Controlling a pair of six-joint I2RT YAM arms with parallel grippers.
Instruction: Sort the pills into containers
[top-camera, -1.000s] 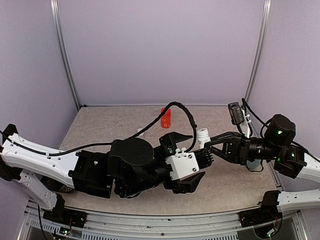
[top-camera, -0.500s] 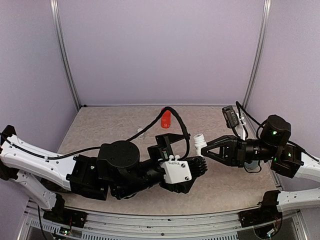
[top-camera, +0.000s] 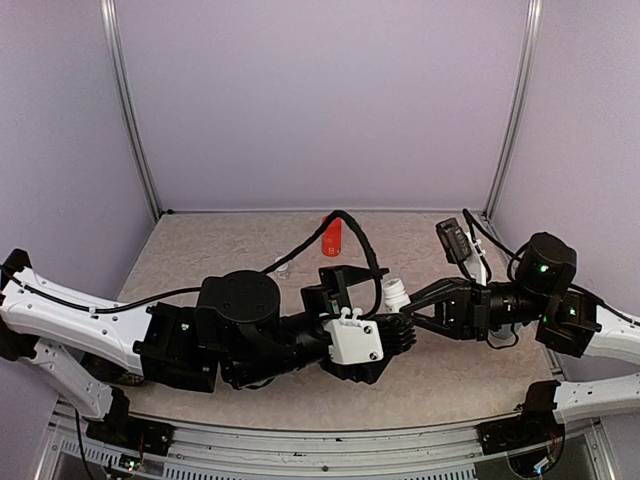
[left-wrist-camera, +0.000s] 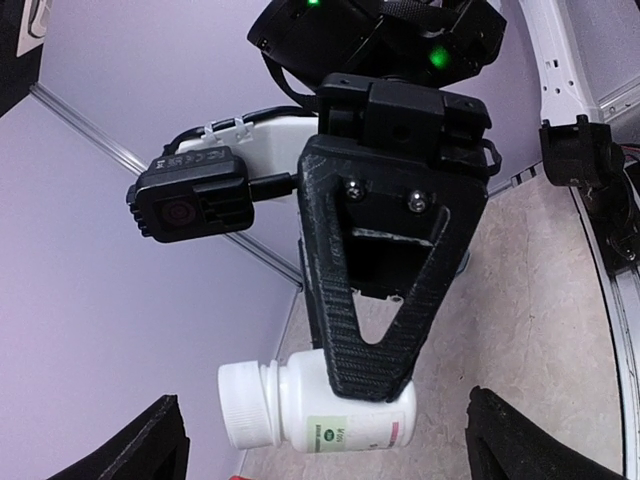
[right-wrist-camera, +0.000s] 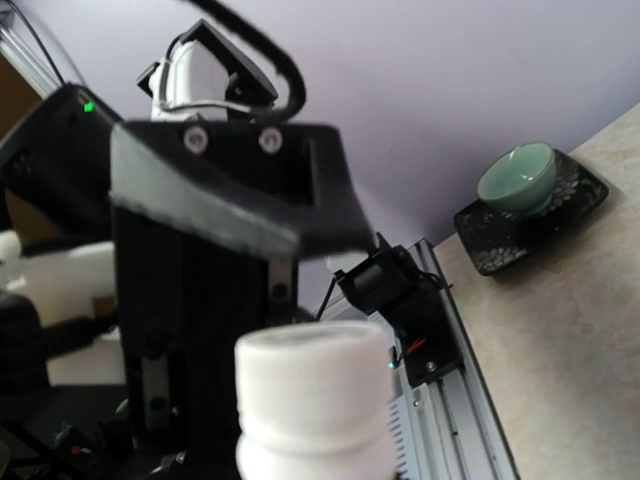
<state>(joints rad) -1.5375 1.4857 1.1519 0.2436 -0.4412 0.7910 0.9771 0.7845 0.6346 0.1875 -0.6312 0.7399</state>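
Observation:
My right gripper (top-camera: 408, 305) is shut on a white pill bottle (top-camera: 395, 292) and holds it above the table, cap pointing up. In the left wrist view the bottle (left-wrist-camera: 320, 405) lies sideways under a black right finger (left-wrist-camera: 375, 330), with a green label on its side. My left gripper (top-camera: 362, 322) is open, its jaws standing on either side of the bottle's cap (right-wrist-camera: 315, 385) without touching it. No loose pills show. The containers are out of view.
A small red bottle (top-camera: 331, 236) stands at the back middle of the table, with a small white piece (top-camera: 283, 266) lying nearer. A pale green cup (right-wrist-camera: 517, 178) sits on a dark tray (right-wrist-camera: 575, 200) near the table's edge.
The right arm has carried the bottle left and down towards the left gripper. The left gripper has turned and now brackets the cap, its jaws slightly narrower.

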